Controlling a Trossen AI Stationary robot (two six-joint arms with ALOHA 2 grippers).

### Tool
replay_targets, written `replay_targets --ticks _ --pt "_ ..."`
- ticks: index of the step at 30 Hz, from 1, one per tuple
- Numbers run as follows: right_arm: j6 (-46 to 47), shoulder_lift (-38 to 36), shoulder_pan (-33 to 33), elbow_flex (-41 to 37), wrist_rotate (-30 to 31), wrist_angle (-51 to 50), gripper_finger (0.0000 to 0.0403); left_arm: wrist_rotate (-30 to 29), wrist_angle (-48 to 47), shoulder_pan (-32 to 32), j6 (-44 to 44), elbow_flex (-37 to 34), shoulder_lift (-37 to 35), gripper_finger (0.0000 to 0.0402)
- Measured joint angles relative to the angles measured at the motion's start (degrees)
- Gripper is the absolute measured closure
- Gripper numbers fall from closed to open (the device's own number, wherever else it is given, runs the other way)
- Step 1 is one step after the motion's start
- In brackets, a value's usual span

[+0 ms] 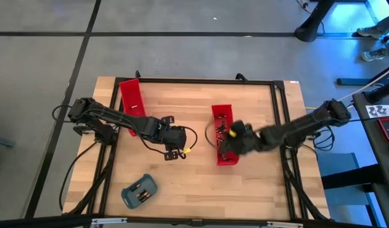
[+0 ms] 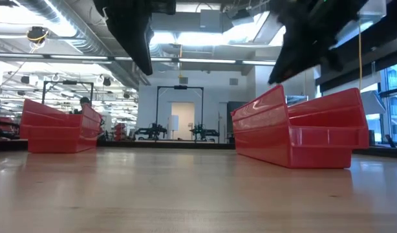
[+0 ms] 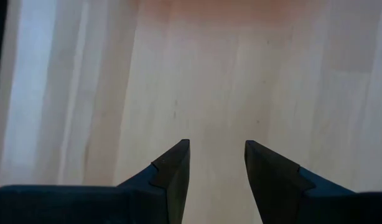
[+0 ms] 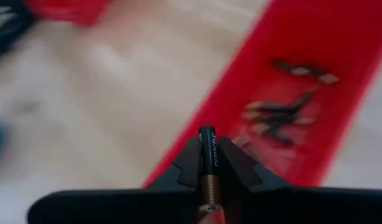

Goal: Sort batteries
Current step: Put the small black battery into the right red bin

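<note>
The right gripper (image 4: pixel 206 163) is pinching a single battery (image 4: pixel 207 152) between its fingertips, a dark cell with a coppery end that stands lengthwise in the nip and pokes out past the tips, and it hovers over the near end of the middle red tray (image 1: pixel 223 136), just above that tray's rim. More batteries (image 4: pixel 284 112) lie in a loose heap on the floor of this tray, farther along it from the gripper. The hold looks narrow (only the tips bear on a smooth round body), so the likeliest failure, as I judge it, is the cell swivelling or sliding out during a fast carry and rolling across the wooden table (image 1: pixel 194 183) away from the tray. A low swing could also clip the tray's wall and knock the cell loose. The left gripper (image 3: pixel 216 168) hangs over bare wood beside the tray, on its side towards the other red tray (image 1: pixel 132 98), fingers spread with nothing between them; if the right arm crosses that way the two could meet. The blue-grey tray (image 1: pixel 139 191), which lies well apart from the middle tray near the table's front edge, already holds a few cells, and a release from too high there might bounce the new one out.
</note>
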Motion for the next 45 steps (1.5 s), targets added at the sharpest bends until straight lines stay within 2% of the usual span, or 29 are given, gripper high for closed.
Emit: replay_targets --ticks 6,13,23,32,35,40,45 --pt "-4.36 3.93 -13.78 0.02 -8.63 0.12 0.0376 -3.94 -2.58 0.00 1.29 -0.01 0.00 0.0258" --pt "-9.01 10.76 -21.33 0.06 -15.06 3.01 0.0376 -7.96 -5.59 0.02 1.85 -0.02 0.00 0.0258" --pt "-17.59 13.50 -21.88 0.35 -15.81 4.60 0.0366 -10.14 -6.38 0.16 4.21 -0.02 0.00 0.0258" --pt "-51.06 13.92 -21.91 5.83 -17.43 -2.25 0.0369 -10.12 -6.60 0.33 4.36 -0.02 0.02 0.0258" --pt "-59.63 13.95 -21.93 6.35 -19.12 -3.20 0.0365 -10.09 -6.99 0.31 3.72 -0.02 0.02 0.0258" --pt "-64.70 13.91 -22.35 5.78 -24.00 -4.51 0.0366 -10.06 -7.01 0.31 2.66 -0.02 0.02 0.0258" --pt "-67.23 13.96 -22.35 4.30 -24.78 -2.74 0.0364 -10.07 -6.82 0.33 2.67 -0.02 0.02 0.0258"
